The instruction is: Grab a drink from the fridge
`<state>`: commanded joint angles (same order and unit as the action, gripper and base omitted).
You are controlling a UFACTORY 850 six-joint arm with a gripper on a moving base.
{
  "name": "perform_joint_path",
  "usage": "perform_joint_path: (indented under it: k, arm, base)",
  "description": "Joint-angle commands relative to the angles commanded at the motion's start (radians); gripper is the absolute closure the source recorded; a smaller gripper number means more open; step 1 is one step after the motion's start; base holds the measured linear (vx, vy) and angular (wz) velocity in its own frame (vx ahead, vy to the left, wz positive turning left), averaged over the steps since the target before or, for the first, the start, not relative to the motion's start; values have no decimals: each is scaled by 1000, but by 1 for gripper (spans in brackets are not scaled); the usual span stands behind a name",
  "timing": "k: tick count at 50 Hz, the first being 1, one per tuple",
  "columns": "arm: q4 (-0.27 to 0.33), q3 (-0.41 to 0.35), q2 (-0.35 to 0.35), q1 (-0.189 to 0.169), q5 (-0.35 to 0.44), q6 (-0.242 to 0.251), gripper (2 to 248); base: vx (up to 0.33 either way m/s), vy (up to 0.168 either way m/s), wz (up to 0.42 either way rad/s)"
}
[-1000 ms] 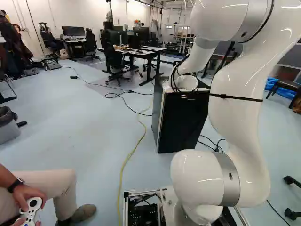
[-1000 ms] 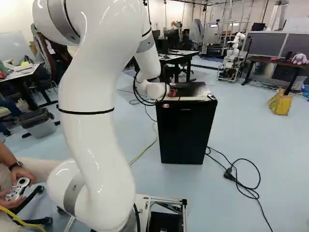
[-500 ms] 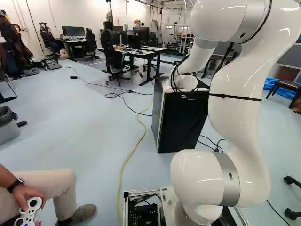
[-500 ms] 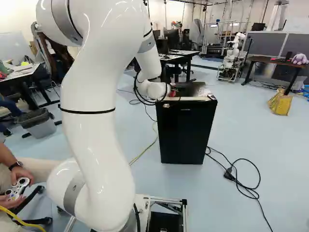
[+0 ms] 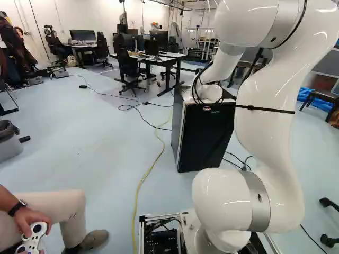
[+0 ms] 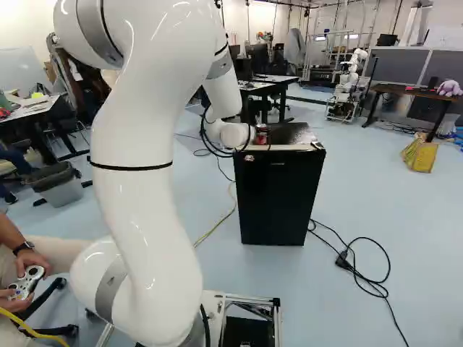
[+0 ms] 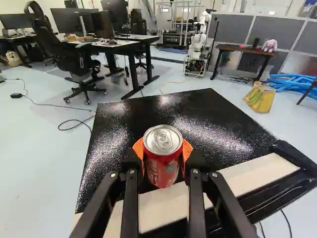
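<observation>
In the right base view my gripper (image 6: 261, 138), largely hidden by the wrist, is at the top of the black fridge (image 6: 278, 199). A red drink can (image 6: 262, 131) shows just beyond the wrist. Seen from the wrist, the gripper (image 7: 162, 157) is shut on the upright red can (image 7: 162, 166), an orange pad against each side of it. The can's silver lid faces up, and its lower end is hidden. Around it lies the fridge's glossy black top (image 7: 208, 119), with a pale strip along the near edge. The fridge door is closed.
Black cables (image 6: 354, 271) lie on the floor right of the fridge; a yellow cable (image 5: 151, 168) runs left of it. Desks (image 7: 116, 45) and a chair (image 7: 81, 62) stand beyond. Another robot (image 6: 347, 87) is far back. Someone's hands hold a controller (image 5: 34, 236) at the left.
Over the last second the fingers have closed on the can, which shows more plainly beside the wrist in the right base view. The arm shifted slightly at first; the base has not moved.
</observation>
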<state>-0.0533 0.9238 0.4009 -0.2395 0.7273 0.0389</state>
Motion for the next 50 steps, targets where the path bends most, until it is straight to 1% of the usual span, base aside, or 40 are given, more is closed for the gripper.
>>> perform_joint_path:
  k: [26,50]
  arm:
    - [0,-1,-50,0,0,0,157]
    - [0,-8,-61,2,1,0,157]
  base:
    - [0,0,0]
    - [0,0,0]
